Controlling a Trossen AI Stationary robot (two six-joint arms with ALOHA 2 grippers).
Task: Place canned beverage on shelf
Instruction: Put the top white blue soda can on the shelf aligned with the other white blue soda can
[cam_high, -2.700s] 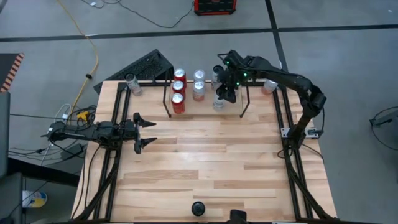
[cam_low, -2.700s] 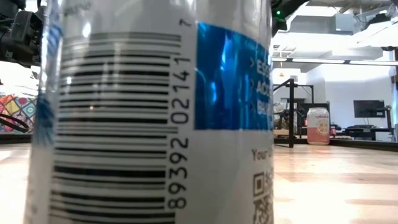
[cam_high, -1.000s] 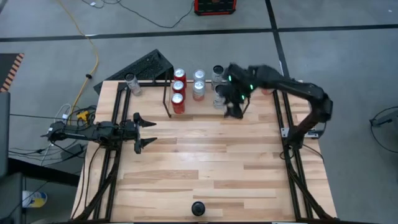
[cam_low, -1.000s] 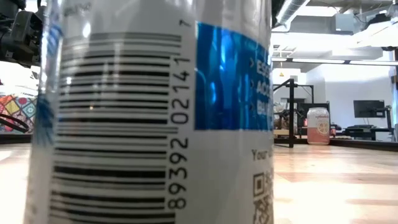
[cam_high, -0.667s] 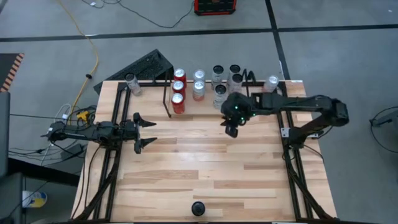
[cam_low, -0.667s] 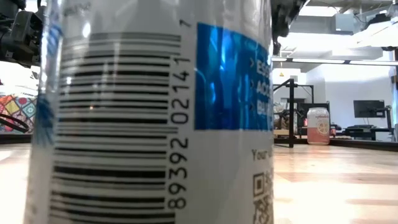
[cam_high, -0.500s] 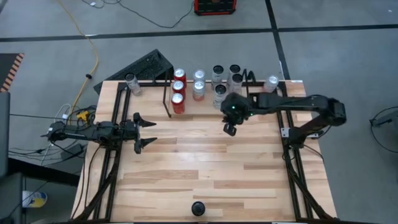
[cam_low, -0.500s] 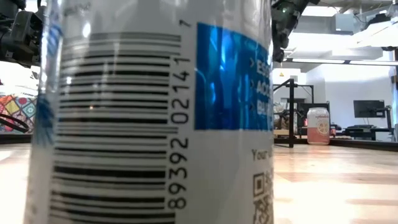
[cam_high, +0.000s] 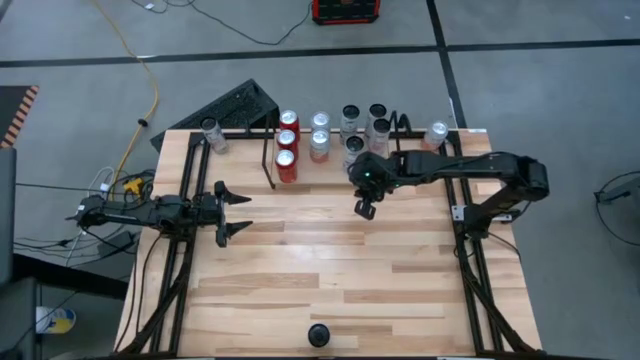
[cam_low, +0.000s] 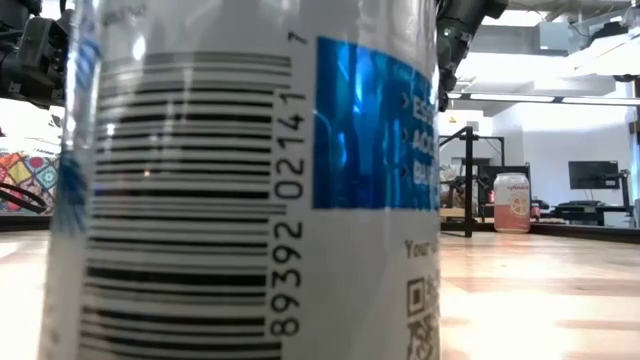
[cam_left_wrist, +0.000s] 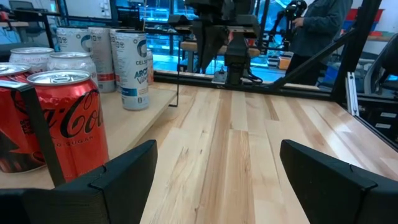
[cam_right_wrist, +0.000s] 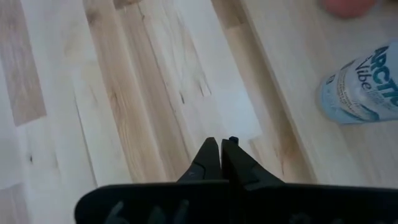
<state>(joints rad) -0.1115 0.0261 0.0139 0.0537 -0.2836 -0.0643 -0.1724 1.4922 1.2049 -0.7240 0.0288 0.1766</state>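
The shelf (cam_high: 268, 158), a low rack of black rods, stands at the table's far edge with several cans in it: red ones (cam_high: 287, 165), silver ones (cam_high: 319, 146) and white ones (cam_high: 352, 148). My right gripper (cam_high: 365, 209) hangs shut and empty over bare wood just in front of the shelf's right half, pointing steeply down (cam_right_wrist: 221, 151). My left gripper (cam_high: 235, 212) waits open at the table's left, level, facing across bare wood, with a red can (cam_left_wrist: 62, 118) and a shelf rod (cam_left_wrist: 38, 140) off to its left.
Single cans stand at the far left corner (cam_high: 210, 132) and far right corner (cam_high: 437, 133). Another can (cam_high: 318, 333) stands at the near edge and fills the low view (cam_low: 250, 180). A person (cam_left_wrist: 317, 25) stands beyond the table's right side. Bare wood fills the table's middle.
My right gripper has drawn back from the white cans at the shelf's right end toward the table's near edge and sunk, then drifted slightly left. The cans stay standing on the shelf.
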